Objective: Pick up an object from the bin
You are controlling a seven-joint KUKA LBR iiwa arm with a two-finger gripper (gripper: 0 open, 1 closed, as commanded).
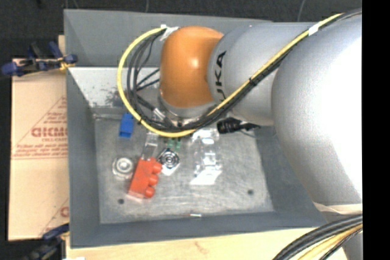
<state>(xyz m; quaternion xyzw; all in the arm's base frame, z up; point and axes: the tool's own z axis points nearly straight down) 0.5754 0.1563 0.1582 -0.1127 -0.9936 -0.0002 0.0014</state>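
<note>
Nearest the lens looms the robot's thick grey arm, reaching in from the right. Its rounded orange cover hangs above the far middle of the grey metal bin. Under that cover the pincer is mostly hidden, so I cannot tell whether it is spread or pressed together. Nothing is seen held in it.

Just below it on the bin floor lies a small round shiny metal piece, close beside a red plastic brick on the view's left. The metal piece lies flat and, being round, shows no long axis. It is probably stiff, dense for its size and slippery, so it is best taken across its rim.

The brick looks light and rigid, with flat sides that should hold well. Its long axis runs from near-left to far-right, only slightly tilted, so a grasp across its short width suits it.

A small blue block, a second round silver piece and a clear plastic part lie around them.
</note>
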